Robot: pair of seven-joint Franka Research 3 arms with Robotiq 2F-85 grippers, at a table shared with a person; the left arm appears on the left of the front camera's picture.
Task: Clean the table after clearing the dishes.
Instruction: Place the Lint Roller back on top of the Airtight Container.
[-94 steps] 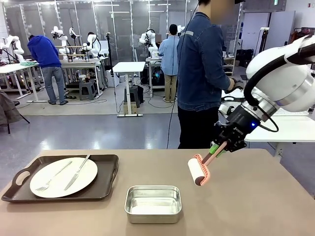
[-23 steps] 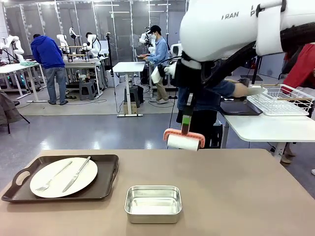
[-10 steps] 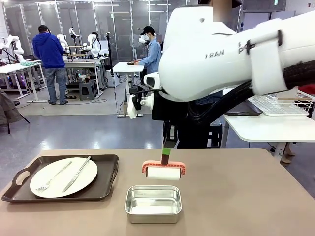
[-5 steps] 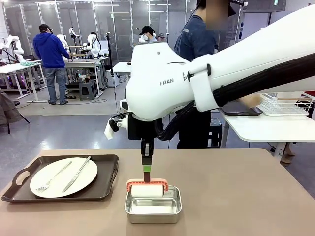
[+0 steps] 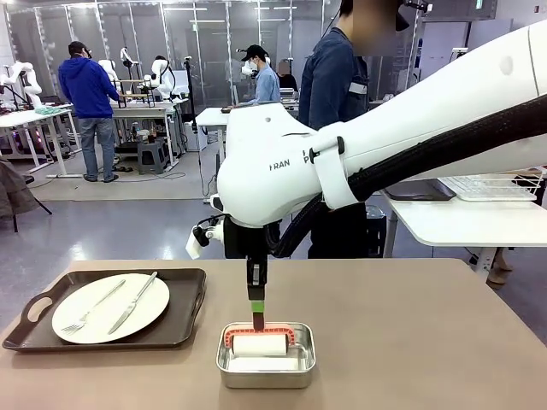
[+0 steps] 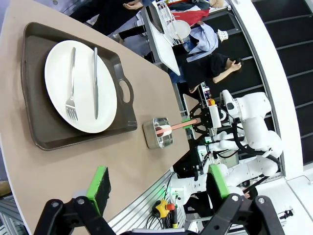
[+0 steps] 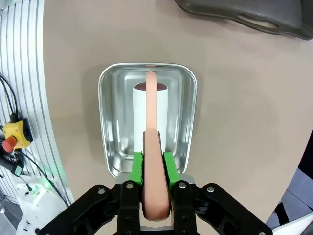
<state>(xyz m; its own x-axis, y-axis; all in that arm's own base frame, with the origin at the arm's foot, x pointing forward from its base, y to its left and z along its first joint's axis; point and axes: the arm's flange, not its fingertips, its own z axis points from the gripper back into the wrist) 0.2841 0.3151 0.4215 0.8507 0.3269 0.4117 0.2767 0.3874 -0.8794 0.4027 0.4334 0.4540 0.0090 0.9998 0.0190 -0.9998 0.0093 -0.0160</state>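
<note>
Right tool (image 7: 153, 166), clenched on the pink handle of a lint roller (image 7: 150, 105). Directly beneath the tool, the white roll lies inside the steel pan (image 7: 110, 122), apparently resting on its floor. The pan stands on the counter (image 5: 410, 342). Farther off, to this tool's left, a dark tray (image 5: 184, 318) carries one white plate (image 5: 109, 312) with fork (image 5: 90, 309) and knife (image 5: 132, 301). Left tool (image 6: 159, 191), released, jaws wide, faces that tray from well apart.

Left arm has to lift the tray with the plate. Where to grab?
Tray: take the left end handle, from above. Its cutout leaves a thin bar the jaws can straddle; the plate covers the middle, and the long rims are low.
</note>
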